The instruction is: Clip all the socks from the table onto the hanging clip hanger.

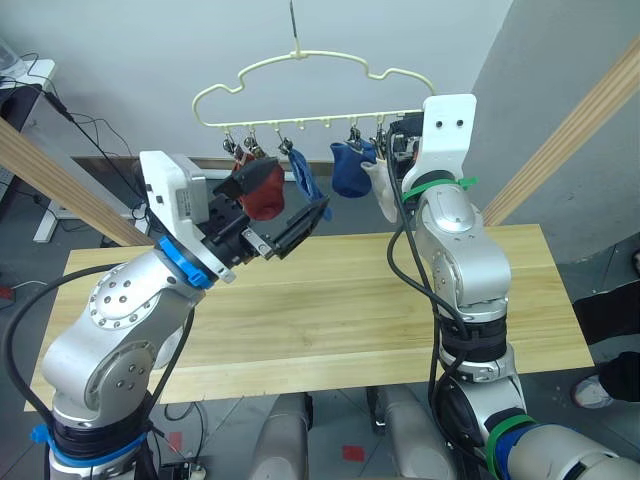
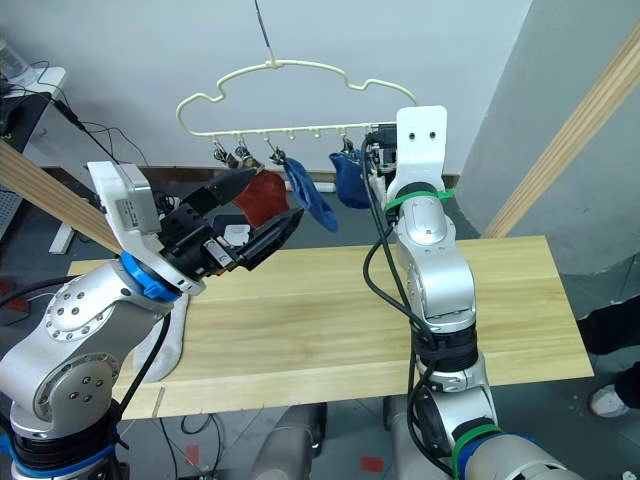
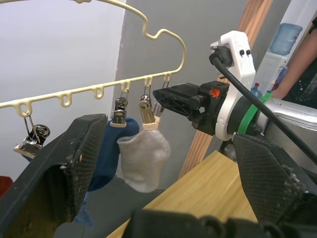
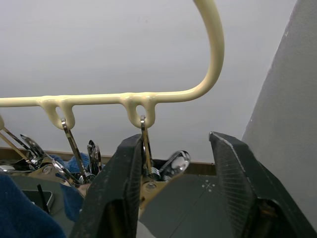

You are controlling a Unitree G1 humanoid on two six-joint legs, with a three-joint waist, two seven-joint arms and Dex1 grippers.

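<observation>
At centre left my left fingers [image 1: 285,228] spread wide, empty, in front of the rust red sock [image 1: 262,188] clipped on the clip hanger [image 1: 300,100]. At upper right my right fingers [image 4: 173,193] gape around the end clip [image 4: 161,173], holding nothing.

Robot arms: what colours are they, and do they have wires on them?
Both arms are shiny silver metal with round joints. The left arm wears a blue ring at its wrist; the right arm has green bands, a white wrist plate and a thick black cable running along it. Each ends in a gripper with two black fingers: left gripper, right gripper.
</observation>
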